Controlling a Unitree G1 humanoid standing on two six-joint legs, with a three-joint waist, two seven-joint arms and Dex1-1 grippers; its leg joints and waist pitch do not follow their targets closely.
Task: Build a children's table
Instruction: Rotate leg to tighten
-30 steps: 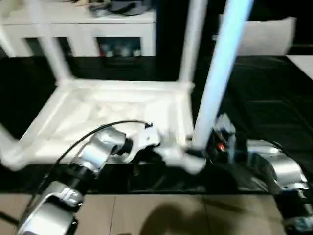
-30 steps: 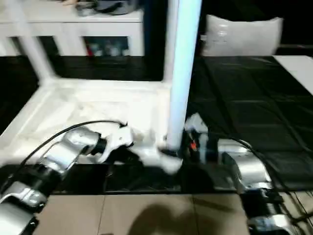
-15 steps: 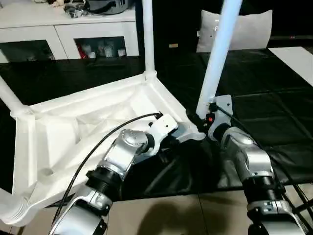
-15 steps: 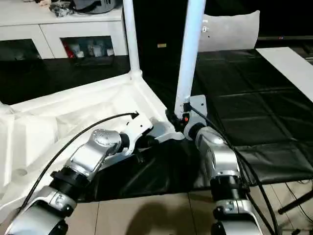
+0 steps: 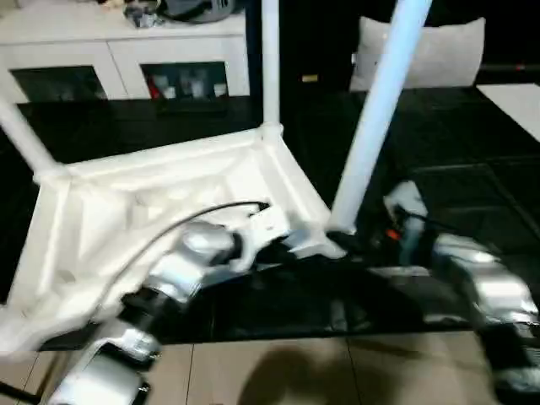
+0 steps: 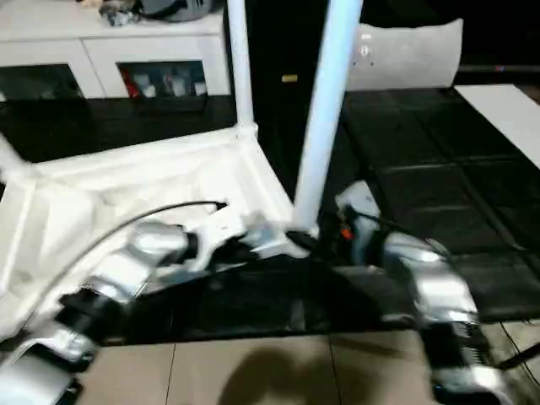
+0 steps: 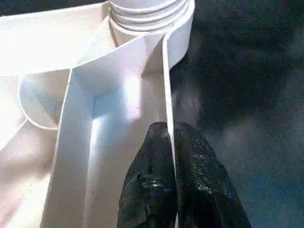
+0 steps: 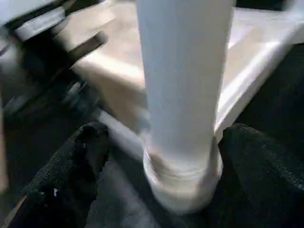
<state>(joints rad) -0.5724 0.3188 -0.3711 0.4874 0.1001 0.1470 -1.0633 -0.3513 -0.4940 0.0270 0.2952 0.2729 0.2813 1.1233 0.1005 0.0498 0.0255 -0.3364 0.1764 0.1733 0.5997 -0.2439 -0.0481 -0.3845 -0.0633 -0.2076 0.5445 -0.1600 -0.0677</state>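
The children's table (image 5: 160, 194) lies upside down on the black-covered work table (image 5: 472, 152), ribbed underside up, filling the left and centre of the head view. Four legs stand up from its corner sockets: one at about 12 o'clock (image 5: 270, 63), one at about 10 o'clock (image 5: 21, 135), one at the near left corner, mostly out of view, and the nearest, a pale tapered tube (image 5: 371, 118), rising from the near right corner at about 3 o'clock of the tabletop.

The left gripper (image 7: 170, 142) has its two black fingers pressed together on the thin white side wall of the tabletop (image 7: 166, 85) — one finger (image 7: 152, 161) inside the rim, the other outside — just short of the ringed corner socket (image 7: 147, 12).

The right gripper (image 8: 183, 156) sits at the foot of that nearest leg (image 8: 183, 85), its fingers spread wide, one pad (image 8: 80, 156) on each side of the tube and both apart from it — not clamped.

Beyond the table, at about 11 o'clock, stands a white cabinet with glass doors (image 5: 126, 63); a light cushion (image 5: 439, 55) rests at about 1 o'clock. Beige floor tiles (image 5: 278, 371) run along the near edge.
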